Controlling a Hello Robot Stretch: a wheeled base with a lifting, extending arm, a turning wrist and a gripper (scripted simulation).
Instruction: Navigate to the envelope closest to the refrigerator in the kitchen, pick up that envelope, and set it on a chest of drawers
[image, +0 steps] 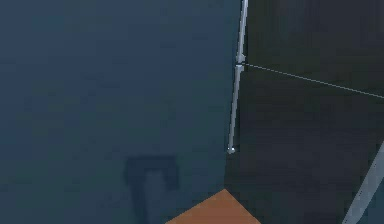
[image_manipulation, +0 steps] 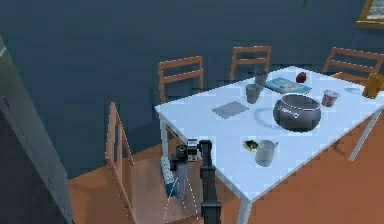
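On the white table (image_manipulation: 330, 135) lies a flat pale grey rectangle (image_manipulation: 229, 109) that could be an envelope, near the table's left end. A second flat piece (image_manipulation: 288, 86) lies farther back by a red apple (image_manipulation: 302, 75). My arm (image_manipulation: 206, 185) rises from the bottom edge, and the gripper (image_manipulation: 176, 183) hangs at the table's near left corner, in front of a wooden chair's seat (image_manipulation: 150, 180). I cannot tell whether it holds anything.
The table also carries a dark bowl (image_manipulation: 297, 110), a mug (image_manipulation: 254, 92) and a cup (image_manipulation: 266, 152). Wooden chairs (image_manipulation: 181, 75) stand along its far side. A tall grey panel (image_manipulation: 20, 150) stands at the left. Ahead are a dark blue wall (image: 100, 90) and a long upright handle (image: 237, 90).
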